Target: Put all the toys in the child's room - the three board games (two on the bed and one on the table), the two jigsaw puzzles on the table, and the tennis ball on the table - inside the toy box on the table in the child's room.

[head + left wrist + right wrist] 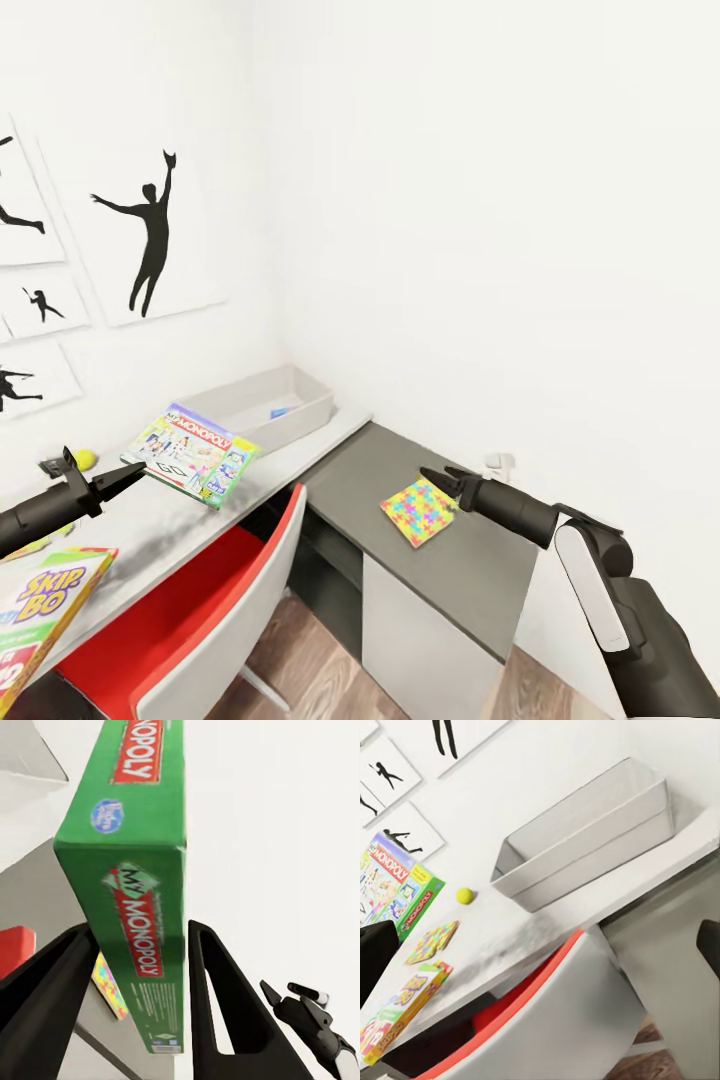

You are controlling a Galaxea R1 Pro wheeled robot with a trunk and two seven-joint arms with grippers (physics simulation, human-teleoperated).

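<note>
Skip-Bo box [40, 610] lies nearest the head camera, flat on the table [190, 520] at its near end, with a red-and-white chair [215, 620] pushed in beside it. Left gripper [128, 475] is clamped on the Monopoly box [192, 452] — in the left wrist view the two dark fingers [225, 1005] press the green edge of the box [131, 885] from either side, and the box is held tilted above the tabletop. Toy box [262, 405], a pale grey tray, stands at the far end of the table against the wall, just beyond the lifted game; a small blue item lies inside it. Tennis ball [86, 459] rests on the table near the wall, behind the left arm. One jigsaw [433, 941] lies flat on the table between the ball and the Skip-Bo box. Second jigsaw [422, 510] sits on the lower dark-grey cabinet [470, 580], with the right gripper [445, 482] held up in the air away from it — its fingers stand apart and grasp nothing. Black silhouette prints [150, 235] hang on the wall above the table.
</note>
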